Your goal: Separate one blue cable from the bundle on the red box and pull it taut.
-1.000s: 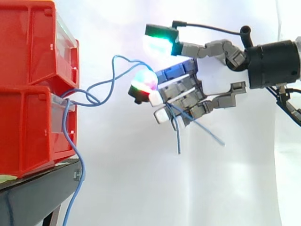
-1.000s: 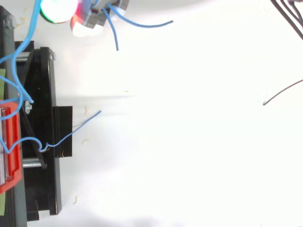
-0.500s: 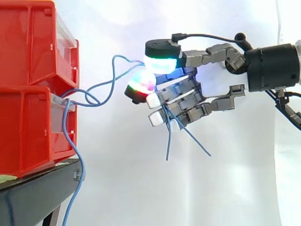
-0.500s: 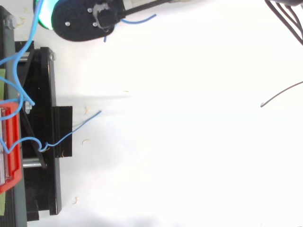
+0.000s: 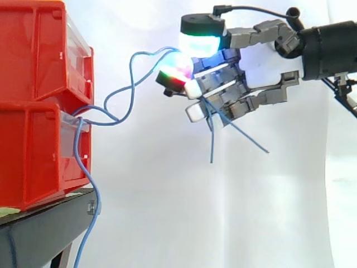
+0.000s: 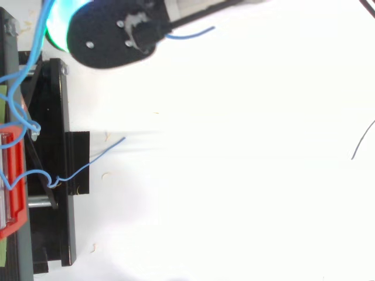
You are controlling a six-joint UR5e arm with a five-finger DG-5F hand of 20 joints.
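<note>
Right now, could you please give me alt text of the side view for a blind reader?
A robot hand at upper right grips blue cables in its curled fingers, their loose ends dangling below it. The cables run in slack loops to two stacked red bins on a black stand at left, where another blue cable hangs down.
</note>
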